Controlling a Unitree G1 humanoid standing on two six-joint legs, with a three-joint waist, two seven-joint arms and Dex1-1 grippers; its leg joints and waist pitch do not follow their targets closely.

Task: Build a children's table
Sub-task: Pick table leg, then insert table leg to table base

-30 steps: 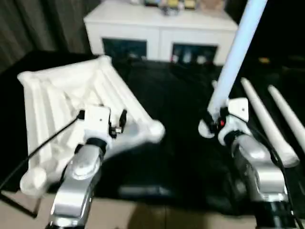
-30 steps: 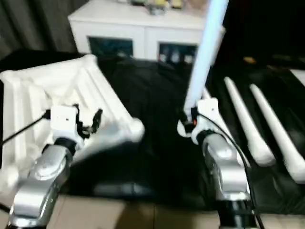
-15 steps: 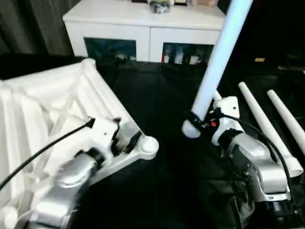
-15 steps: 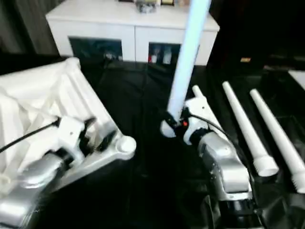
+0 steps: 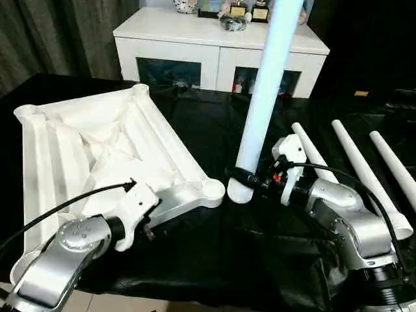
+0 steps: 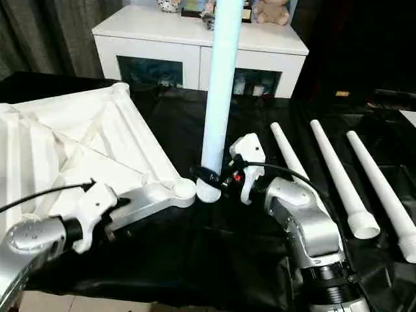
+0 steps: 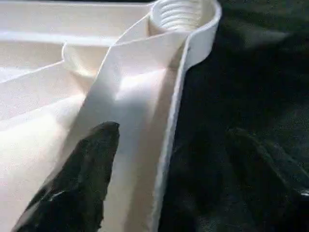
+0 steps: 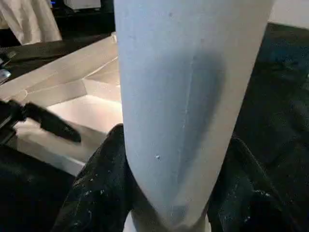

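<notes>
I see the white table top (image 5: 97, 149) lying upside down on the black work table (image 5: 214, 260), ribs up. My L gripper (image 7: 159, 159) sits at the near edge of the top, close to one round corner socket (image 7: 182, 14). Its fingers are spread apart: one black finger (image 7: 82, 179) lies on the inside of the top's side wall, the other finger (image 7: 270, 169) is out over the black cloth, so the wall runs between them. I can't tell if either finger really presses on the wall.

My R gripper (image 5: 250, 180) pinches a long white leg (image 5: 263, 97) near its fat bottom end. A finger (image 8: 101, 188) sits on each side of the tube, hugging it tight. The leg stands nearly straight up, w/ its top going out of sight. Its bottom end is just beside the corner socket near my L fingers, not in it.

Three more legs (image 5: 364, 169) lie flat on the cloth, past my R fingers on the far side from the top, side by side.

Behind it all is a white cabinet (image 5: 221, 52) w/ glass doors.
</notes>
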